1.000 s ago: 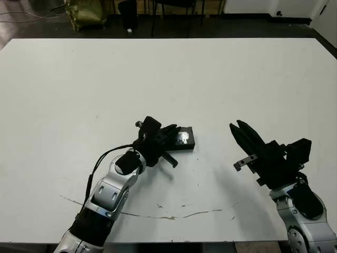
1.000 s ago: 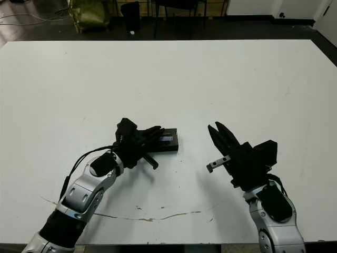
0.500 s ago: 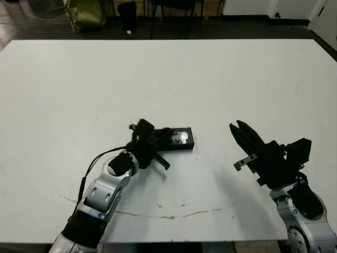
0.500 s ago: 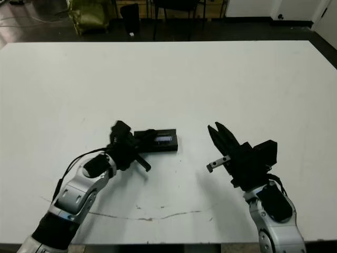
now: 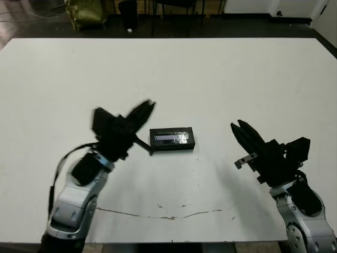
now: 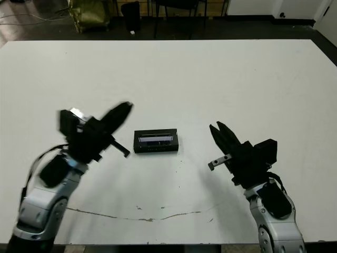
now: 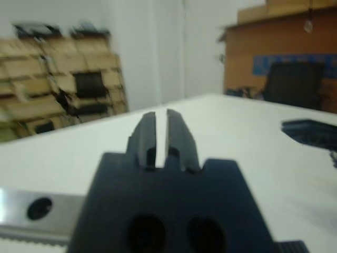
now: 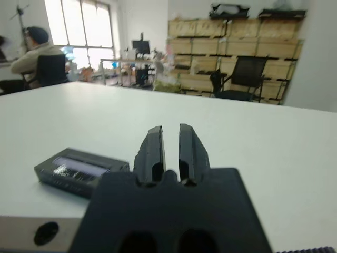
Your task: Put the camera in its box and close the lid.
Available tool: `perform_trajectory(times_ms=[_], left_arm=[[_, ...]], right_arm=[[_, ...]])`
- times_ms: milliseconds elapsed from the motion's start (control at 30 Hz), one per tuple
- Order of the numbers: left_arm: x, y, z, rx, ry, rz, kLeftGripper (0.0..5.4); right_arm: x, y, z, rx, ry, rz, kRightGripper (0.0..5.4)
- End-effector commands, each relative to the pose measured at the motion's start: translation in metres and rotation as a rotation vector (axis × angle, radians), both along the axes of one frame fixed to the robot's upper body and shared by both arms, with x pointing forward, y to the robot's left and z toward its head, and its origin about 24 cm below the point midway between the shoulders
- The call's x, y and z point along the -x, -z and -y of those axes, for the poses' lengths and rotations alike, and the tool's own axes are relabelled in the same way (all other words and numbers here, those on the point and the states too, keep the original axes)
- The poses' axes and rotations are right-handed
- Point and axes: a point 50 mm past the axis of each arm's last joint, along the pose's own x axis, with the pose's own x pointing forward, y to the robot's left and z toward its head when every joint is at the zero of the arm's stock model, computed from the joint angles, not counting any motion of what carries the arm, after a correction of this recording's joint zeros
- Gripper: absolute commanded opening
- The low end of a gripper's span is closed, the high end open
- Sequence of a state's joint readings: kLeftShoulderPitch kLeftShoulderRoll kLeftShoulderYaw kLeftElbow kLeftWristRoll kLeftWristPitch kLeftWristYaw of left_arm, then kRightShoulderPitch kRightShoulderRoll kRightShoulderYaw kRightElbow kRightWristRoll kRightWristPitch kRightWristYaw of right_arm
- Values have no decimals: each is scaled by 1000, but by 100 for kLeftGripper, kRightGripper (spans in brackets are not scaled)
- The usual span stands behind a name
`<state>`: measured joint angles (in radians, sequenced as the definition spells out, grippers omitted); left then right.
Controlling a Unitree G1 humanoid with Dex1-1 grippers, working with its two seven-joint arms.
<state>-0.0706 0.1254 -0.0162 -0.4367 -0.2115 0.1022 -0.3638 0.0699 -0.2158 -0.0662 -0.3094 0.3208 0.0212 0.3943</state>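
White table (image 5: pixel 210 74), closed box (image 5: pixel 172 138) with lid on, both end effectors pressed together, shelving (image 8: pixel 253 37) behind

We see the white table (image 5: pixel 221 74) evenly and brightly lit from overhead, with only soft, faint shadows. The left gripper (image 5: pixel 145 109) is smeared by motion blur (its wrist view is soft throughout). Daylight from the windows (image 8: pixel 79 23) washes out the right wrist view; the lid (image 5: pixel 172 138) glints bluish.
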Motion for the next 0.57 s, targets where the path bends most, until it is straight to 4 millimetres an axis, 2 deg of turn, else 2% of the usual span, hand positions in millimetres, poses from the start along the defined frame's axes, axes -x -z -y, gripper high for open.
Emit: perform_trajectory(times_ms=[33,267,567], left_arm=[[3,1,-21,7,-88,14,2],[0,14,-53,-4,-326,21,2],[-7,52,-75,40,-498,-22,2]], right_arm=[[-6,0,5,-28,37,0,0],[-18,-1,9,8,98,34,0],[-18,-7,2,54,188,47,0]])
